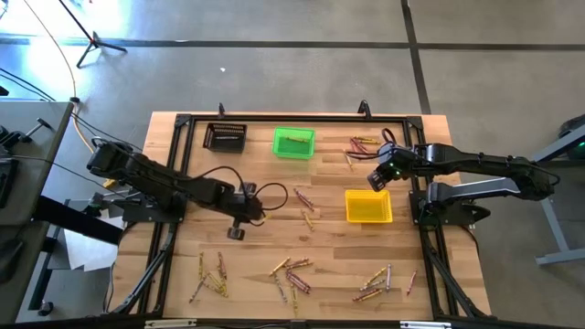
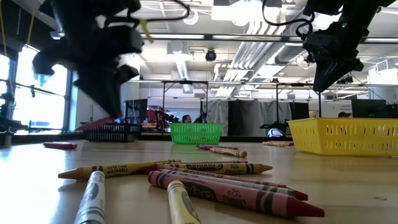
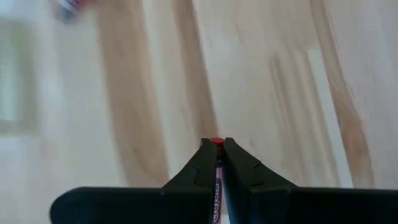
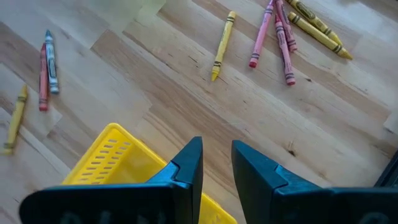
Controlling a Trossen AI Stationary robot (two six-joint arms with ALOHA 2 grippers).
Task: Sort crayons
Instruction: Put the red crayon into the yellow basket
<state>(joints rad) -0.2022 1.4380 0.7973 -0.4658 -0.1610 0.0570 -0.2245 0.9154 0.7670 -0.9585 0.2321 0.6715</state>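
— Pinched between the closed fingers of the left gripper, a red crayon is seen at lower centre, above the table.

— Right gripper?

— Slightly parted, nothing held, over the yellow bin; loose crayons are scattered upper right.

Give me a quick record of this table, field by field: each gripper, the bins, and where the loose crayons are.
left gripper: shut on a red crayon, above mid-table
right gripper: open, empty, over the yellow bin
green bin: holds a crayon
black bin: far left, contents unclear
loose crayons: clusters along the near edge, mid-table, and far right
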